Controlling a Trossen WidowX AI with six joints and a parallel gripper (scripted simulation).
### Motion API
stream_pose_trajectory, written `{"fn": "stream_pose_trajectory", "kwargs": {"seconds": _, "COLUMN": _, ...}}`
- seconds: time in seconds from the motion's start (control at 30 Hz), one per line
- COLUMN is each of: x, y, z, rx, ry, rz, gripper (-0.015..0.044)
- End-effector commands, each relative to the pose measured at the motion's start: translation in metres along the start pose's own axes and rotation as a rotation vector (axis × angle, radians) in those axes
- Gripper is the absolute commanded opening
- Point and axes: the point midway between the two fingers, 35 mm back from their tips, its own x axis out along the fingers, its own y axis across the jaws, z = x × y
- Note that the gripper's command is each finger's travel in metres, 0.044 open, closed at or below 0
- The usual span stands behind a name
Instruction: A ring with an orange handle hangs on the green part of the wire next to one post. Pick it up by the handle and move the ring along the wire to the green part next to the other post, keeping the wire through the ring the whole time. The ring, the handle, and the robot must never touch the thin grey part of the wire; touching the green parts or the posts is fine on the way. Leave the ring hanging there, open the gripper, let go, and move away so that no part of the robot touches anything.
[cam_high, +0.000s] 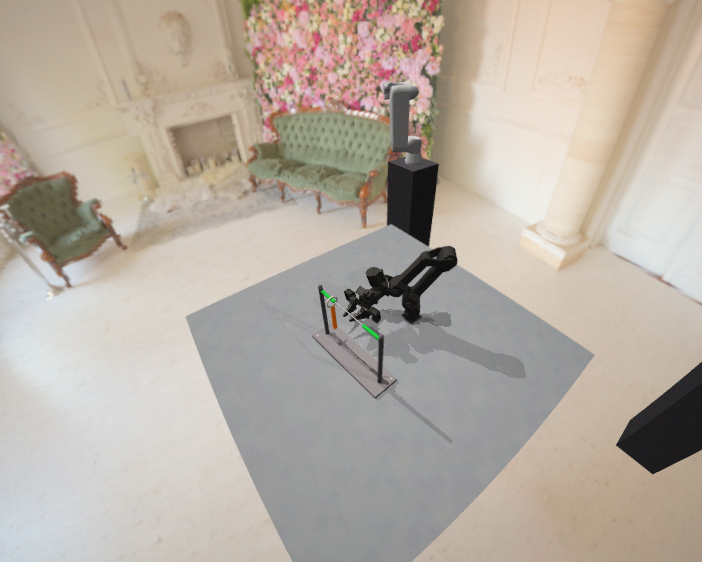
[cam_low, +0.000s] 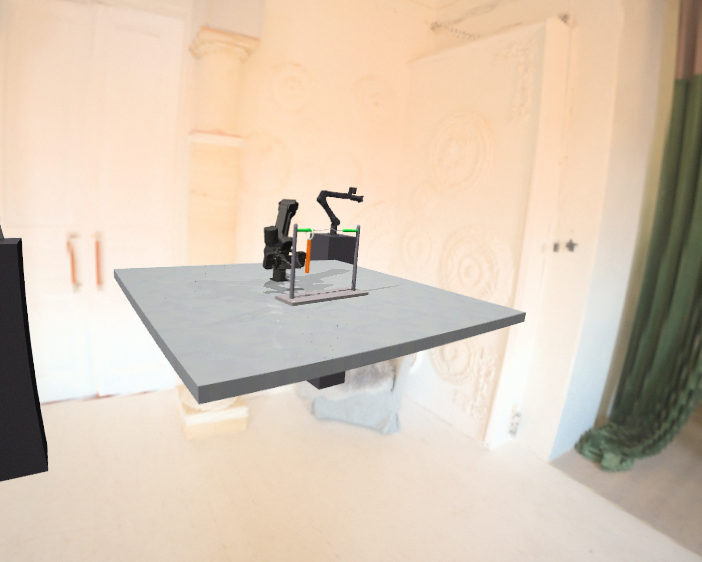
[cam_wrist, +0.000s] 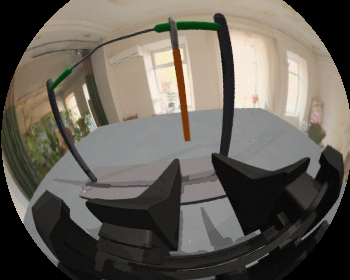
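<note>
The ring (cam_wrist: 173, 36) hangs on the green part (cam_wrist: 195, 25) of the wire beside the post (cam_wrist: 228, 90) (cam_high: 323, 313), at the right in the wrist view. Its orange handle (cam_high: 334, 317) (cam_low: 307, 256) (cam_wrist: 181, 95) points down. The thin grey wire (cam_wrist: 117, 40) runs to the other green part (cam_wrist: 61, 79) (cam_high: 371, 332) at the other post (cam_wrist: 64, 132) (cam_high: 380, 360). My gripper (cam_wrist: 195, 160) is partly open, with nothing between its fingers. In the wrist view the handle's lower end shows above the gap between the fingertips, apart from them.
The posts stand on a flat grey-pink base (cam_high: 365, 375) (cam_low: 322, 297) on the grey table (cam_high: 281, 409) (cam_low: 234, 345). The arm (cam_high: 430, 272) reaches from the side of the frame. Another arm (cam_high: 400, 117) stands on a black pedestal (cam_high: 411, 199) beyond the table.
</note>
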Motion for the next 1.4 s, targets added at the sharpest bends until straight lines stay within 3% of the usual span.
{"fn": "stream_pose_trajectory", "kwargs": {"seconds": 0.0, "x": 0.012, "y": -0.001, "z": 0.015, "rx": -0.003, "ry": -0.022, "rz": -0.002, "gripper": 0.0160}}
{"fn": "stream_pose_trajectory", "kwargs": {"seconds": 1.37, "x": 0.063, "y": -0.001, "z": 0.019, "rx": -0.004, "ry": -0.024, "rz": -0.002, "gripper": 0.0160}}
